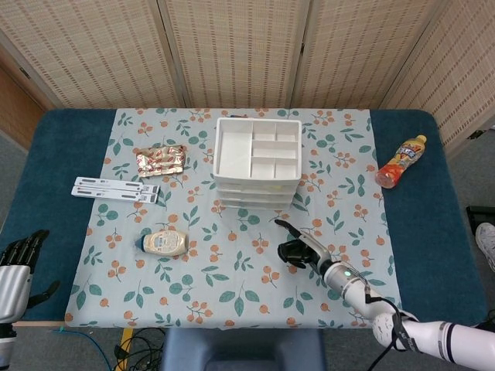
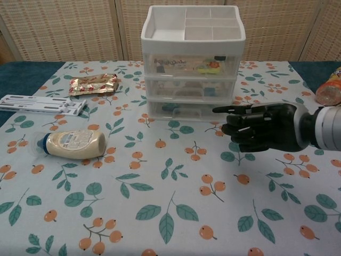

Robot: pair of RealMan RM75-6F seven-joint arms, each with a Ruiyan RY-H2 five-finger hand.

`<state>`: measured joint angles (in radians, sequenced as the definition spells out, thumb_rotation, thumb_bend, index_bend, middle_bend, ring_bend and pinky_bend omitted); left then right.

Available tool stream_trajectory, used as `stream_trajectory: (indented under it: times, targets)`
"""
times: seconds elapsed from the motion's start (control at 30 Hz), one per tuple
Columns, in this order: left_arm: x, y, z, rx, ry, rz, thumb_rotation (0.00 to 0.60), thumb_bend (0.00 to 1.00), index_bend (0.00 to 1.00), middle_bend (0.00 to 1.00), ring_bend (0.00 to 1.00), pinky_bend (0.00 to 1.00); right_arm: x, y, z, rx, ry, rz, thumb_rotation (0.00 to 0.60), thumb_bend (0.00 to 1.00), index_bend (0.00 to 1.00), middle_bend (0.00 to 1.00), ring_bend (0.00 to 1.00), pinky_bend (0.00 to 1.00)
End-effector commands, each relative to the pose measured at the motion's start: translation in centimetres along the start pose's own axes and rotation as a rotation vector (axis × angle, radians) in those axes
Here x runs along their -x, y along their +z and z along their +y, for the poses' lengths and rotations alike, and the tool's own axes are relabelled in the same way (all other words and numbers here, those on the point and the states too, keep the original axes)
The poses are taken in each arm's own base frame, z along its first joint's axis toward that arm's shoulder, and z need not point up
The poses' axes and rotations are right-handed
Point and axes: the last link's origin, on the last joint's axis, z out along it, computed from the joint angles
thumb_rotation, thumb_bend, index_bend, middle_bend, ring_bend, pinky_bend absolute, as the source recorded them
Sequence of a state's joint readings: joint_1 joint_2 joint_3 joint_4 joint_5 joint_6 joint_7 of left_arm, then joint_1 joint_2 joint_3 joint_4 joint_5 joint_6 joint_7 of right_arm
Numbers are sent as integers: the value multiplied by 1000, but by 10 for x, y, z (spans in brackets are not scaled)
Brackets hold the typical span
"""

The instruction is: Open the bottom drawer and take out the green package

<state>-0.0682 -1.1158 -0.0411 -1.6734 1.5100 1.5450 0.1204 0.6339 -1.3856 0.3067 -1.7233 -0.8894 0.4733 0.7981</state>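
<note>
We are holding our right hand [image 2: 264, 127], fingers curled and empty, near the bottom drawer [image 2: 189, 110]; a careless hook risks dragging the whole cabinet [image 1: 257, 164].

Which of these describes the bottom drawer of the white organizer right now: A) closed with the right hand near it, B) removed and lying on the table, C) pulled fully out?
A: the bottom drawer sits flush, and the right hand is in front, apart.
</note>
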Motion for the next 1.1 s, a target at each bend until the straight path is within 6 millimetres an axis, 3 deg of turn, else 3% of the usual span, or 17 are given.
stream_trajectory:
  times: [0.03, 0.33, 0.63, 1.1]
  targets:
    - [0, 0, 0, 0, 1, -2, 600, 177, 80, 128, 144, 145, 8, 25, -8, 15, 75, -28, 600, 706, 0, 774, 855, 956]
    - [0, 2, -4, -15, 9, -3, 600, 177, 79, 128, 144, 145, 21, 63, -8, 36, 201, -27, 600, 735, 0, 769, 856, 956]
    - [0, 4, -7, -27, 13, -8, 600, 177, 80, 128, 144, 145, 24, 89, -15, 40, 251, -12, 600, 738, 0, 762, 859, 960]
    - [0, 6, -9, -32, 18, -12, 600, 177, 79, 128, 144, 145, 23, 104, -14, 48, 265, 17, 600, 743, 0, 750, 860, 962]
